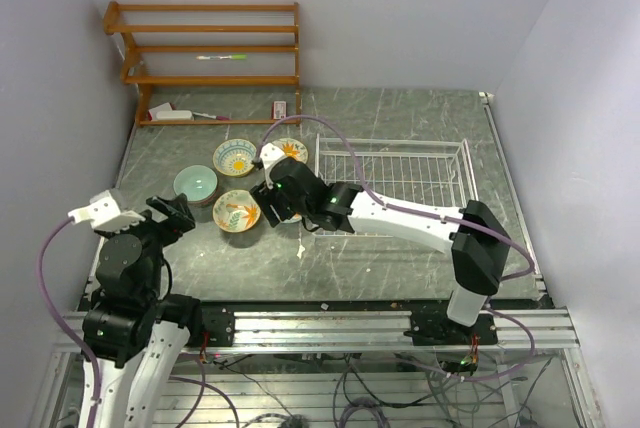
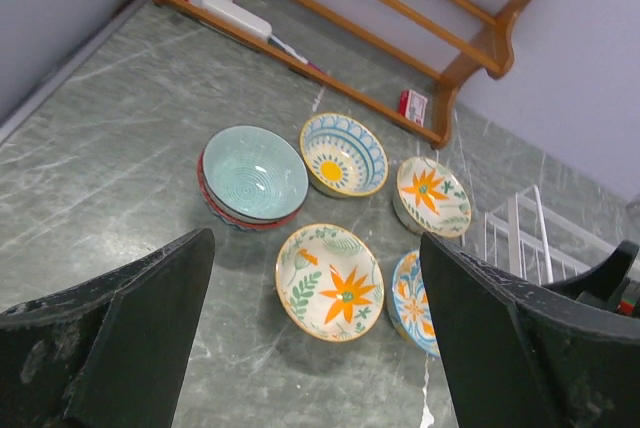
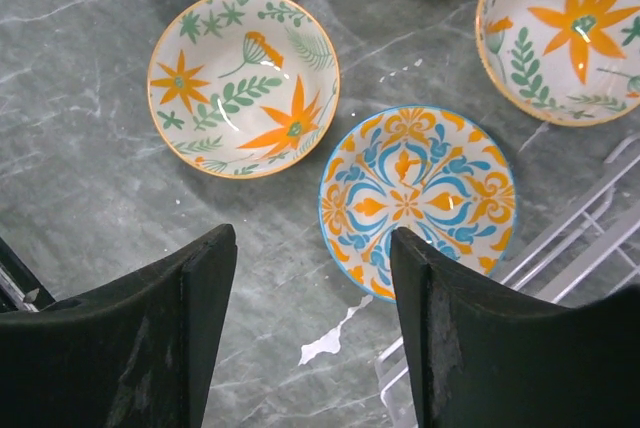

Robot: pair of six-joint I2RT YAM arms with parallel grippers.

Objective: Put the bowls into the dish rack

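My right gripper [image 3: 312, 238] hangs spread over the rim of the blue-and-orange bowl [image 3: 415, 203], pinching nothing. My left gripper [image 2: 315, 238] hangs wide open, back from the cluster. I judge the risk is a finger landing on the glazed rim instead of astride it. That would skid the bowl into the leaf-patterned bowl [image 3: 243, 83] or the dish rack [image 1: 400, 140] wires, both just beside it. Bare table lies on my near side.
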